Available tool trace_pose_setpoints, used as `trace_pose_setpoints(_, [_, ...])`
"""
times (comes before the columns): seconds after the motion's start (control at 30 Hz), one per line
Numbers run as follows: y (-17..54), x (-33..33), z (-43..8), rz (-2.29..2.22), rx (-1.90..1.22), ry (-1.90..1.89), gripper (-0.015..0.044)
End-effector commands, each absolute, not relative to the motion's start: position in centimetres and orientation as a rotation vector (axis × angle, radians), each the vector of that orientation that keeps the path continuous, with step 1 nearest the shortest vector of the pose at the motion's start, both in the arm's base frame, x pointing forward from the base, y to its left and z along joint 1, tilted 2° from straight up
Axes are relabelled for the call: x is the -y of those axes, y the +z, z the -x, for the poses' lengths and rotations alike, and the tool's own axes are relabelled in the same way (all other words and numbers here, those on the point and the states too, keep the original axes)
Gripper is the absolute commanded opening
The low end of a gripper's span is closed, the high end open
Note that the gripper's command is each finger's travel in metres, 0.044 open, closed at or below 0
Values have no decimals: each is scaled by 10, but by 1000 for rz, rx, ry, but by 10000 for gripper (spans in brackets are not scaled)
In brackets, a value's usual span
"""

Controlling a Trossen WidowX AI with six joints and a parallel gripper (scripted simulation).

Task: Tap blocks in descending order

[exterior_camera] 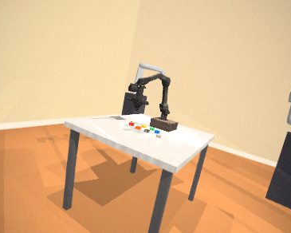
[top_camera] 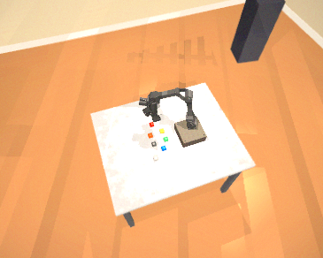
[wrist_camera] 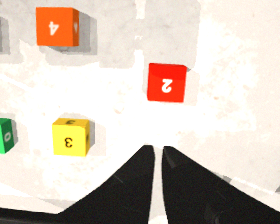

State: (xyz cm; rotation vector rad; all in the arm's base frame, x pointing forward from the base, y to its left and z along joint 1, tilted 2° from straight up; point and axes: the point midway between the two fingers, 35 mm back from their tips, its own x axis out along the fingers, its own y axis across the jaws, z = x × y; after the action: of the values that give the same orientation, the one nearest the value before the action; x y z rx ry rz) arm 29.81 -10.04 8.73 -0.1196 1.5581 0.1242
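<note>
Gripper (wrist_camera: 157,152): jaws nearly shut, holding nothing, at lower centre of wrist view.
Red block 2 (wrist_camera: 167,83): on the table, just above the tips, slightly right, apart.
Yellow block 3 (wrist_camera: 71,136): left of the tips.

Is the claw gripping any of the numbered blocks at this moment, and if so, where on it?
Nothing is held. The claw is shut with nothing between its tips, raised off the table, short of the red block marked 2.
</note>
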Motion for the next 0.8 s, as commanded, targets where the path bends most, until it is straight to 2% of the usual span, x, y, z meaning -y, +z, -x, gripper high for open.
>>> trace_pose_setpoints(0.0, [83,125,-310,123,-1571,125,20])
trace_pose_setpoints(0.13, [79,125,-310,123,-1571,125,20])
trace_pose_setpoints(0.3, [5,125,-310,123,-1572,125,20])
trace_pose_setpoints(0.77, [-10,124,-309,123,-1572,125,20])
